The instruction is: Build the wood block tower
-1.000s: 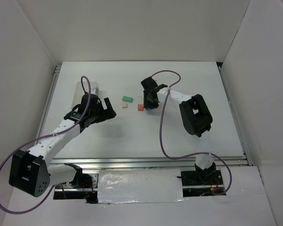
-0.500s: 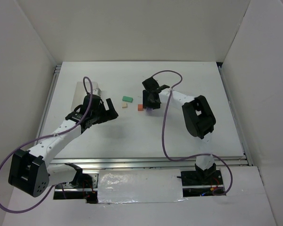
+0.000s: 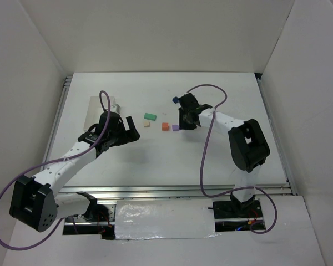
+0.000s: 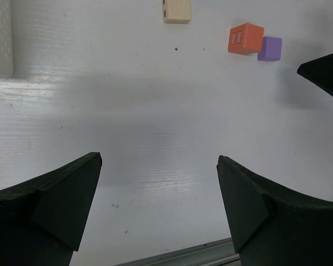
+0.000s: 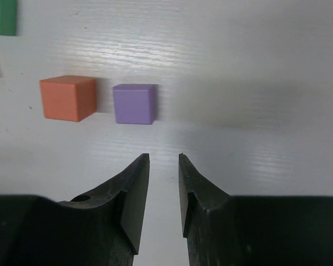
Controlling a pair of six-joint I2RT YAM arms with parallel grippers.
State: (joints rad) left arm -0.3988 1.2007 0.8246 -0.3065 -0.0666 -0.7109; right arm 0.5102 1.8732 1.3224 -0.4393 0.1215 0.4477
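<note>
No stack shows; the cubes lie singly on the white table. An orange cube (image 3: 165, 127) and a purple cube (image 3: 175, 127) sit side by side, almost touching. A dark blue cube (image 3: 176, 100) lies farther back. In the right wrist view the orange cube (image 5: 68, 98) and the purple cube (image 5: 134, 103) lie just ahead of my right gripper (image 5: 164, 158), which is empty with its jaws a narrow gap apart. My right gripper (image 3: 182, 123) is just right of the purple cube. My left gripper (image 4: 158, 160) is wide open and empty, well short of the cubes (image 4: 245, 39).
A green flat block (image 3: 150, 116) and a small beige block (image 3: 147, 124) lie left of the cubes. A larger white box (image 3: 100, 105) stands at the back left beside my left arm. White walls enclose the table on three sides.
My right gripper has drawn back to the right and left the purple cube on the table beside the orange one. The dark blue cube has come into view. My left arm barely moved.
</note>
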